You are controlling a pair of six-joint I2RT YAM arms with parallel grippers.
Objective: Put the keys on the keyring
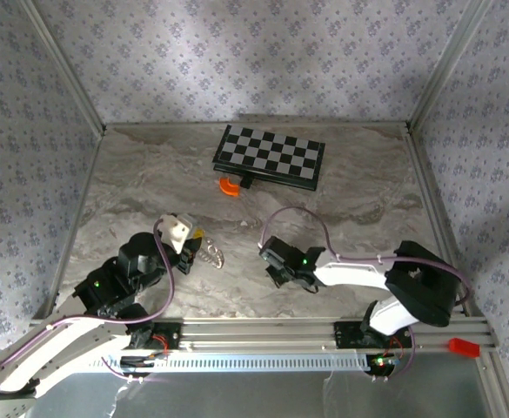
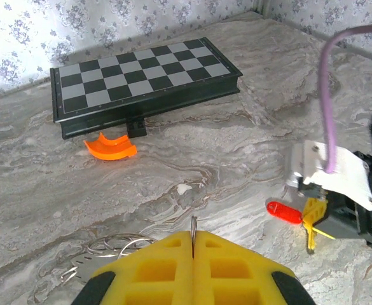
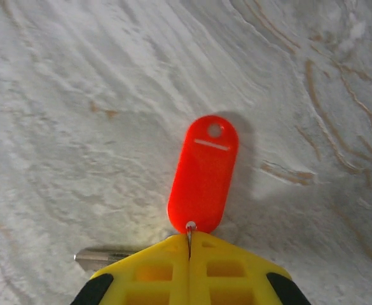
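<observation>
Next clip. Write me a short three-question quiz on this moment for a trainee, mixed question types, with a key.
1. True or false: the orange piece lies on the table in front of the chessboard.
2. The right gripper is shut on: A the red tag, B a chess piece, C nothing.
3. What thin metal thing does the left gripper pinch?
Key: 1 true; 2 A; 3 the keyring.

No lettering, number or sign can be read anywhere here.
</observation>
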